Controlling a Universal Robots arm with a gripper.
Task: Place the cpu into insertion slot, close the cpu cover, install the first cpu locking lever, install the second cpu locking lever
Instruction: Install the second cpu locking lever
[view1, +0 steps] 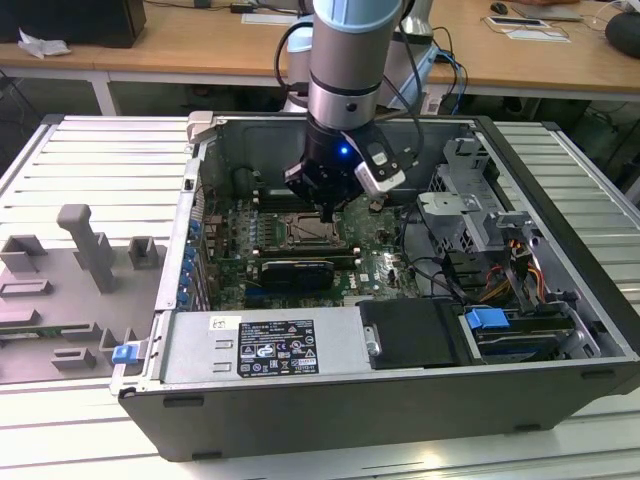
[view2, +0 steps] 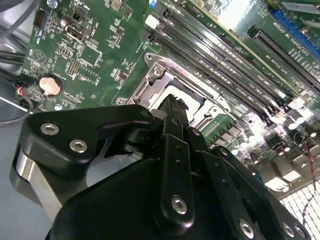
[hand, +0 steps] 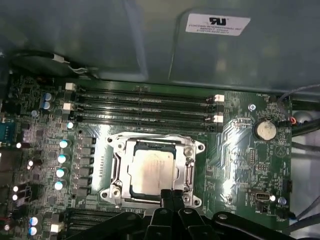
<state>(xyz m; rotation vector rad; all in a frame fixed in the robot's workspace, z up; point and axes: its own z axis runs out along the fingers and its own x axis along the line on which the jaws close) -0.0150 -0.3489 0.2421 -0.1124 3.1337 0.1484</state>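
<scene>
My pincer (hand: 171, 196) hangs right over the insertion slot (hand: 152, 170) mid-motherboard (hand: 235, 150), fingers pressed together, nothing between them, tips over the slot's lower right part in the first wrist view. The cpu (hand: 153, 171) sits in the slot: flat square, pale silvery-beige face up, dull sheen. The cpu cover (hand: 119, 167), a silvery metal frame with a square window, lies down around the chip, screws at its corners. In the second wrist view my black fingers (view2: 172, 150) hide most of the socket; a pale patch of the chip shows past the tips. Locking levers: cannot make out their position. In the exterior view my wrist blocks part of the socket and the board is dark. Round coin cell (hand: 264, 131) on the board beyond the slot. The board sits inside an open grey computer case (view1: 300, 420) lying on a ribbed metal worktop (view1: 90, 170); grey fixture blocks (view1: 85, 245) outside the case, on the exterior view's left. Wooden desks (view1: 200, 45) behind the case.
</scene>
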